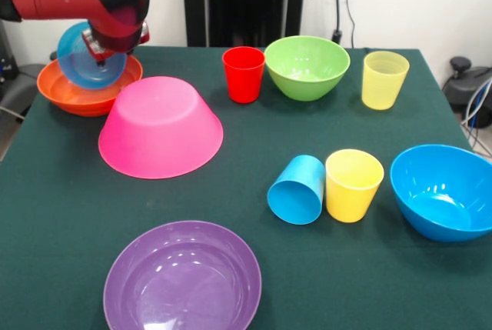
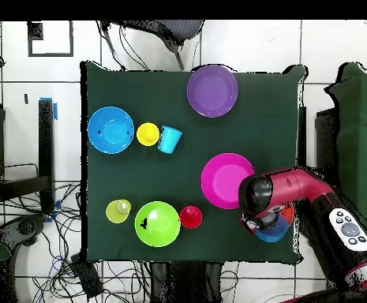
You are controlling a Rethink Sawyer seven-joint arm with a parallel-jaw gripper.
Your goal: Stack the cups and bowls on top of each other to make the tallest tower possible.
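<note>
The jaws are open at the small blue bowl (image 1: pixel 86 57) (tilted on edge), which leans in the orange bowl (image 1: pixel 73 93) at the desk (image 1: pixel 323 122) corner, just beside the upturned pink bowl (image 1: pixel 160 126)

**Cups and bowls spread over the table**

Pink bowl (image 1: pixel 161 126) lies upside down beside the orange bowl (image 1: pixel 77 95), in which a small blue bowl (image 1: pixel 86 57) leans tilted. Purple (image 1: pixel 182 278), green (image 1: pixel 307 66) and blue (image 1: pixel 444 190) bowls sit upright. Red (image 1: pixel 244 74), pale yellow (image 1: pixel 383 79) and yellow (image 1: pixel 353 185) cups stand; the blue cup (image 1: pixel 297 189) lies sideways, touching the yellow one.
</note>
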